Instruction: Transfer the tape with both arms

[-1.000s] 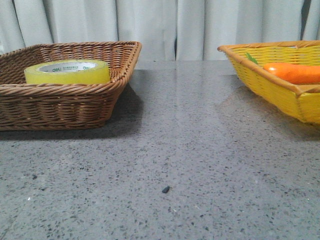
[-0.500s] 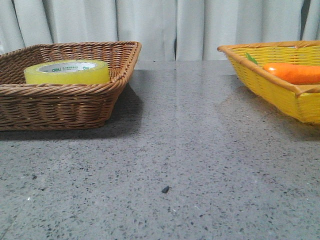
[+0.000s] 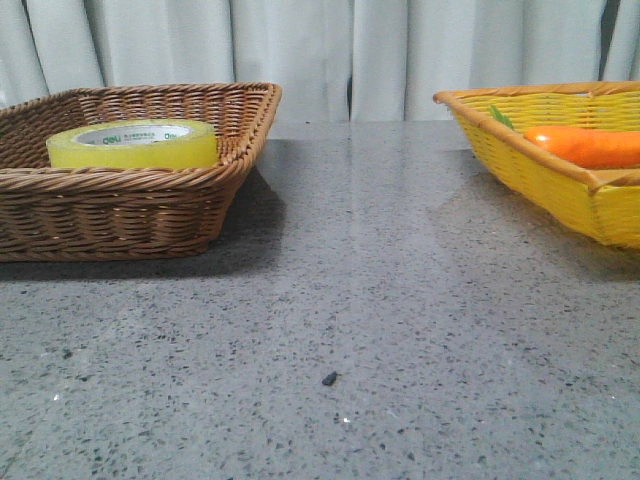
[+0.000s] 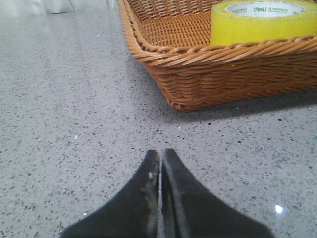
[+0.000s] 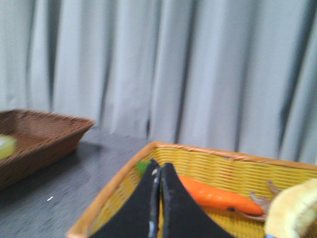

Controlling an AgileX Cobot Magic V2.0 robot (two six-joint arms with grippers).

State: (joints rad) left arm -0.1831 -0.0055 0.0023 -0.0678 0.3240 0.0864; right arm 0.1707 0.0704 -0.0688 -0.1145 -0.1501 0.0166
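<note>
The yellow tape roll [image 3: 133, 143] with its white "deli" core lies flat in the brown wicker basket [image 3: 120, 215] at the left. In the left wrist view the tape [image 4: 262, 22] sits in the same basket [image 4: 213, 74]. My left gripper [image 4: 161, 154] is shut and empty, low over the grey table, short of the basket's corner. My right gripper [image 5: 159, 167] is shut and empty, above the near rim of the yellow basket [image 5: 119, 183]. A sliver of the tape [image 5: 6, 145] shows far off in the right wrist view. Neither gripper shows in the front view.
The yellow basket [image 3: 540, 170] at the right holds an orange carrot [image 3: 590, 145] with a green top. The right wrist view shows the carrot [image 5: 218, 196] and a pale yellow item [image 5: 294, 210] in it. Grey curtains hang behind the speckled table [image 3: 350, 300].
The front view has shifted very slightly; tape and baskets stay where they were. No gripper enters the front view.
</note>
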